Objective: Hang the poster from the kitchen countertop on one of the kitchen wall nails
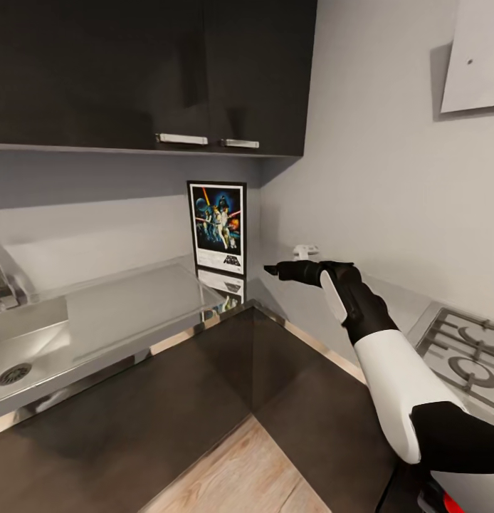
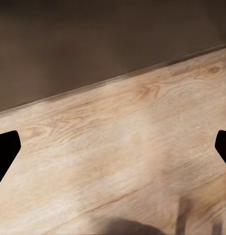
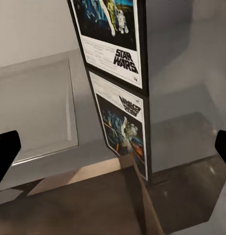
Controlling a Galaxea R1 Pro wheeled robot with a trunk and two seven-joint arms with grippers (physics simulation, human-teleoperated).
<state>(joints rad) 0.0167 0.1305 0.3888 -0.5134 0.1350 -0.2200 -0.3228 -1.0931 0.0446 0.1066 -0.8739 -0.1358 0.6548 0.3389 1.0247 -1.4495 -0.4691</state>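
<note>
Right end effector [image 1: 270, 269] near poster [image 1: 218, 226], beside stove [image 1: 466, 348]

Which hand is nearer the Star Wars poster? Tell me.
Right. The right hand reaches toward the Star Wars poster, just short of it; the left hand points at wooden floor.
</note>
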